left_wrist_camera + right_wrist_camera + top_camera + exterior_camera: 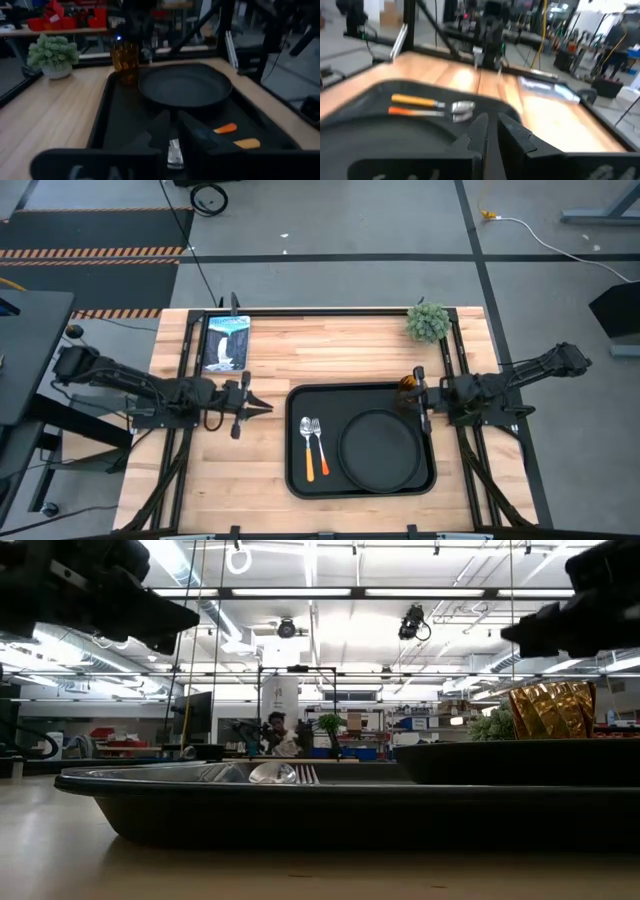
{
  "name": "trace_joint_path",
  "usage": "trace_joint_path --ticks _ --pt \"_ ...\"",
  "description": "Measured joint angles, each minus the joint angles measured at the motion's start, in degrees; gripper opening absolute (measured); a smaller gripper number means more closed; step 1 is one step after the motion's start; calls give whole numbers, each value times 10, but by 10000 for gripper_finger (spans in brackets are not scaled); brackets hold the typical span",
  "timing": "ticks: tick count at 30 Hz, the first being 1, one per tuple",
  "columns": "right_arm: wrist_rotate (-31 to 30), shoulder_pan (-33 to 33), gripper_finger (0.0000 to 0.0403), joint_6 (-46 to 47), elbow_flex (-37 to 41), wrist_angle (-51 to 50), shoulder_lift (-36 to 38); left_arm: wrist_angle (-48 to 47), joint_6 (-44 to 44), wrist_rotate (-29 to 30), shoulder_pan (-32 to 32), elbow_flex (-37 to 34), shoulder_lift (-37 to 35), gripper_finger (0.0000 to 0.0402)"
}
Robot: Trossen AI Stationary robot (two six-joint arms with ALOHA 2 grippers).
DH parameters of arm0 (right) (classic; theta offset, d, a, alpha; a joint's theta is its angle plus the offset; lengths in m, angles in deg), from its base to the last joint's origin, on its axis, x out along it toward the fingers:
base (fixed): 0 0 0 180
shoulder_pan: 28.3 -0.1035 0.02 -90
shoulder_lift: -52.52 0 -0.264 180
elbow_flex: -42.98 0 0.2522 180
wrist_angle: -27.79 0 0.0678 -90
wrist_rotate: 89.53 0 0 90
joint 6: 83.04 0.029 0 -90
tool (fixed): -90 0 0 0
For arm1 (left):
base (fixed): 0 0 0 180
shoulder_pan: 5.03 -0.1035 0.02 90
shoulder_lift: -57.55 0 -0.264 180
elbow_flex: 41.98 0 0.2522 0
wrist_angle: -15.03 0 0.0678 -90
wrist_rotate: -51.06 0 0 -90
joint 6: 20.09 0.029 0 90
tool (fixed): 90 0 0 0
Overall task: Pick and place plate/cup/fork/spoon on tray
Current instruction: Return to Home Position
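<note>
The black tray (296, 480) lies in the middle of the table. The round black plate (380, 450) sits on its right part. The spoon (307, 445) and the fork (320, 442) lie side by side on its left part. The amber cup (409, 383) stands upright at the tray's far right corner and also shows in the left wrist view (125, 59). My left gripper (266, 408) is shut and empty, in the air just left of the tray. My right gripper (402, 402) is shut and empty, above the tray's right edge, next to the cup.
A small green potted plant (428, 321) stands at the far right of the table. A picture card (226, 343) lies at the far left. Bare wood shows left of the tray and along the near edge. A person sits in the room beyond (275, 730).
</note>
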Motion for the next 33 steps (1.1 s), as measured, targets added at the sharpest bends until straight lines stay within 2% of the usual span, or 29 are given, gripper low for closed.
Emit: trace_joint_path --ticks 6,17,27,33 --pt "0 0 45 0 0 -54 0 51 -31 -23 -21 -39 -12 8" --pt "0 0 45 0 0 -66 0 50 -55 -21 -23 -53 -45 10" --pt "0 0 45 0 0 -63 7 -34 -81 -9 -23 -53 -99 8" --pt "0 -1 45 0 0 -66 75 -74 -83 16 -23 -53 -152 6"
